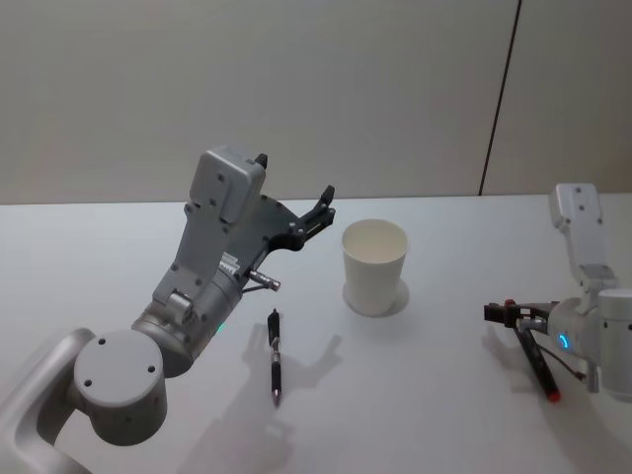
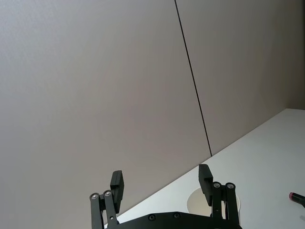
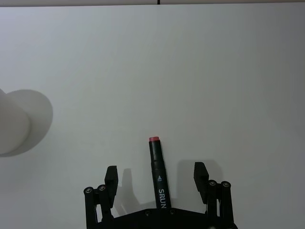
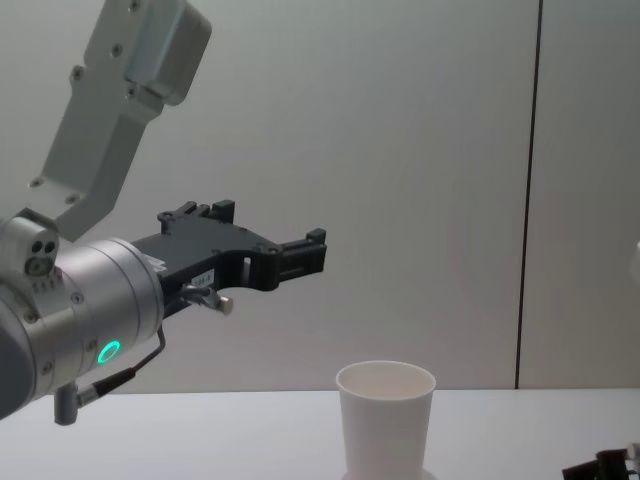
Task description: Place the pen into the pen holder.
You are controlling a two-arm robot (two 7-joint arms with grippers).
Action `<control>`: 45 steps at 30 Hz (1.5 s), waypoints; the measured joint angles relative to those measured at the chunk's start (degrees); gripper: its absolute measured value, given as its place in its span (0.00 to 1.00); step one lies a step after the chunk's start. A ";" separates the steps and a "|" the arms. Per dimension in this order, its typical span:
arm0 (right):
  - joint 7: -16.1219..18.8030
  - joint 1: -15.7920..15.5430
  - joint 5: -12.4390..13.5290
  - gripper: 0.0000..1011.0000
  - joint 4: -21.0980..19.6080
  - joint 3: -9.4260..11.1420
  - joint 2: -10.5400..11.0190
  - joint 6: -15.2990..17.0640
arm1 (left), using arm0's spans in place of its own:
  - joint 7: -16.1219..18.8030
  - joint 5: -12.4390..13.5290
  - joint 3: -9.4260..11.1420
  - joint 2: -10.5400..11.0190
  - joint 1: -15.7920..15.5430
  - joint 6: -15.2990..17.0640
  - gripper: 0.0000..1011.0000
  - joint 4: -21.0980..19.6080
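Nothing is done yet: the pen holder looks empty, the black pen lies on the worktop near its left, the left gripper hovers raised beyond, jaws wide and empty, and the right gripper, well right, straddles a red-tipped marker, jaws open.

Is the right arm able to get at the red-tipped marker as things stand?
Probably yes. The right gripper has its jaws open on either side of the marker, which lies flat on the table with nothing blocking it.
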 joint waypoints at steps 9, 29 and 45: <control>0.47 0.97 0.00 0.99 2.28 0.38 -0.45 -1.24 | 0.00 0.00 0.00 0.00 0.00 0.00 0.99 0.00; 1.64 3.22 -0.78 0.99 8.13 0.87 -1.42 -3.60 | 0.00 0.00 0.00 0.00 0.00 0.00 0.99 0.00; 2.94 3.86 -1.41 0.70 10.77 0.92 -1.96 -4.98 | 0.00 0.00 0.00 0.00 0.00 0.00 0.99 0.00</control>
